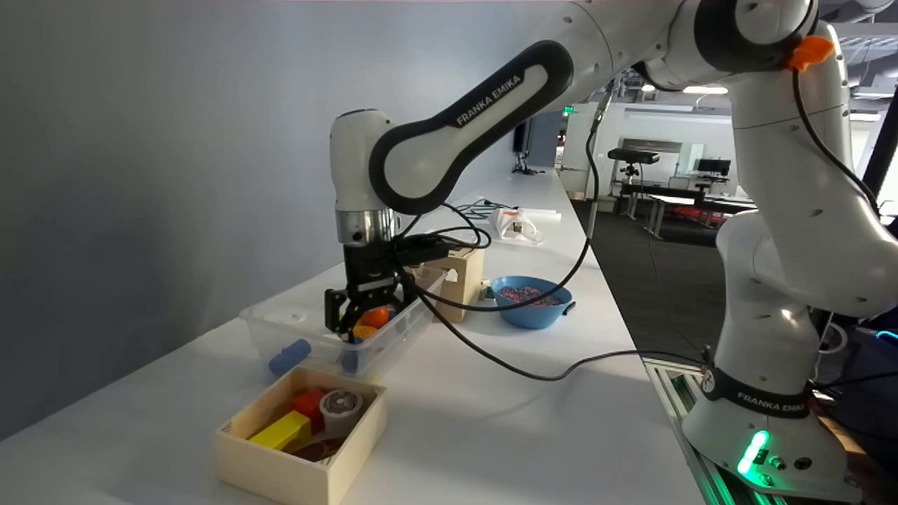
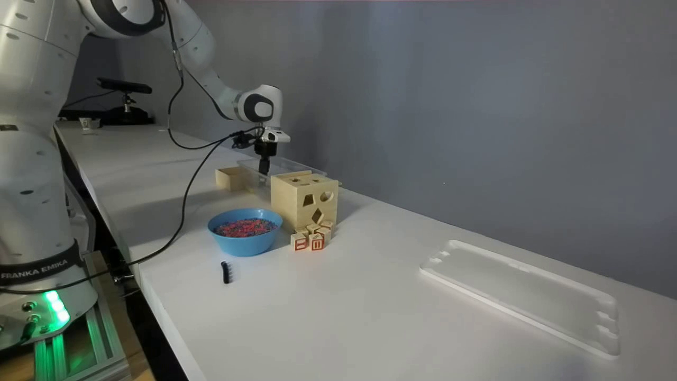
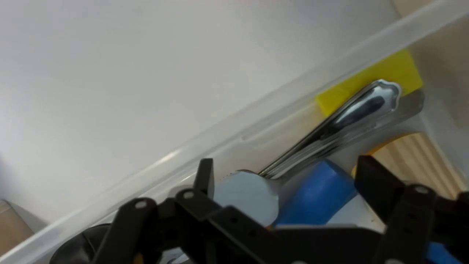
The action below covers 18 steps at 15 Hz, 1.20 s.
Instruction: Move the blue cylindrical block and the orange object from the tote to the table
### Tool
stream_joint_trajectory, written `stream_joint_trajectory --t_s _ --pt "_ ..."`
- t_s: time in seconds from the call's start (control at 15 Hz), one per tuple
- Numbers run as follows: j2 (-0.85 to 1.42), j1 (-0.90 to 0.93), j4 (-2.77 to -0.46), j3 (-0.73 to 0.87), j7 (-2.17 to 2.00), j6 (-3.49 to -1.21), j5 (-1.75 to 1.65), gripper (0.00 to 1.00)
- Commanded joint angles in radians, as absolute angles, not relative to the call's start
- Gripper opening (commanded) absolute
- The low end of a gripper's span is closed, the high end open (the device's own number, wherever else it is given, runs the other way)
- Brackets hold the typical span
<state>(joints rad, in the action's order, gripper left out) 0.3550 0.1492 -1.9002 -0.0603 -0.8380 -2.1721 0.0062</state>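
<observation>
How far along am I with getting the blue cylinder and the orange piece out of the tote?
Done: neither move looks complete; in an exterior view the orange object sits inside the tote.
In hand: the claw stands open, with what looks like the blue cylindrical block showing between its jaws in the wrist view, ungripped.
Left: grip that block, set it on the table, then move the orange object.

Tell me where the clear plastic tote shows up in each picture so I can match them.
In an exterior view: tote left of centre, just beyond the open wooden box.
In an exterior view: tote slightly left of centre, partly behind the wooden cube with holes.
Wrist view: tote across the lower right, its rim slanting from lower left to upper right.
Shared landmark: the black fingers, at the tote in every view.
</observation>
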Motion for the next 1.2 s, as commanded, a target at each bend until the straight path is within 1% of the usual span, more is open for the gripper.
stream_joint_trajectory --t_s 0.0,0.07,0.2,0.33,0.4,0.47,0.6,1.0,1.13 --pt "0.397 0.175 -1.873 -0.043 -0.855 -2.167 -0.006 0.98" --pt "0.402 0.177 -1.873 -0.043 -0.852 -2.169 -0.004 1.00" --pt "0.414 0.183 -1.871 -0.038 -0.854 -2.176 -0.008 0.99" --pt "0.422 0.187 -1.872 -0.036 -0.853 -2.181 -0.005 0.93" --pt "0.427 0.189 -1.870 -0.033 -0.854 -2.182 -0.006 0.83" --pt "0.431 0.191 -1.868 -0.030 -0.856 -2.183 -0.009 0.69" --pt "0.430 0.193 -1.863 -0.022 -0.860 -2.184 -0.011 0.58" --pt "0.398 0.199 -1.843 -0.013 -0.901 -2.189 -0.012 0.14" --pt "0.387 0.200 -1.837 -0.012 -0.916 -2.191 -0.009 0.02"
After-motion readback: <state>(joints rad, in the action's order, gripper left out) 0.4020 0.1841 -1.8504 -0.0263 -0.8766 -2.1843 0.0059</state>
